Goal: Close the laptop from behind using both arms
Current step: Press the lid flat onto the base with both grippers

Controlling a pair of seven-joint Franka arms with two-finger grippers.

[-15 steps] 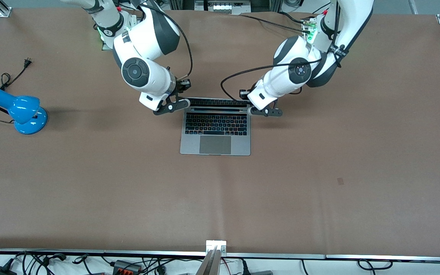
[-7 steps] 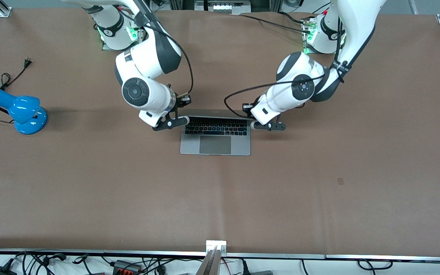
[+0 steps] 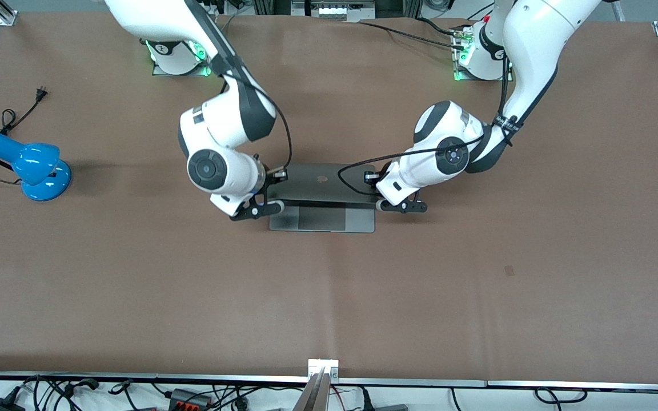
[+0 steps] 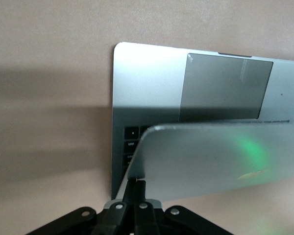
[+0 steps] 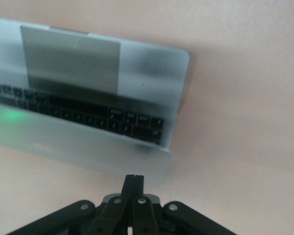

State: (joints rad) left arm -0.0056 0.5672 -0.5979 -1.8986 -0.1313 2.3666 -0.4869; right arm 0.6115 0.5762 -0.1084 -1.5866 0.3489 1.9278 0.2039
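Where the task's thing sits: the slim silver-grey metal laptop (image 3: 322, 197) rests on the brown paper-covered desk (image 3: 329, 285) about midway along its length, between the two arms, closer to their bases than to the front camera.
Lid angle: partly folded, tilted down over the keyboard but not shut.
Front view only: the lid's outer face with its dark logo, plus a strip of palm rest and grey trackpad (image 3: 321, 218) showing beneath the lid's free edge.
Wrist views only: the gap under the lid. The left wrist view shows a few black keys (image 4: 132, 138) beneath the raised lid corner; the right wrist view shows a whole row of keys (image 5: 88, 115).
Long axis: runs along the desk from one arm's end to the other; the hinge faces the arm bases, the trackpad edge faces the front camera.
Left tool (image 3: 402, 205): at the lid corner toward the left arm's end, fingers (image 4: 137, 208) drawn together, their tips against the lid's edge.
Right tool (image 3: 258, 210): at the lid corner on the right arm's end, fingers (image 5: 133, 188) pressed together, just at the lid's edge.
Hard to make out: the screen is hidden; green glare smears the lid in both wrist views.
Farther out: a glossy blue desk lamp (image 3: 29, 165) with a black cord lies well apart, toward the right arm's end.
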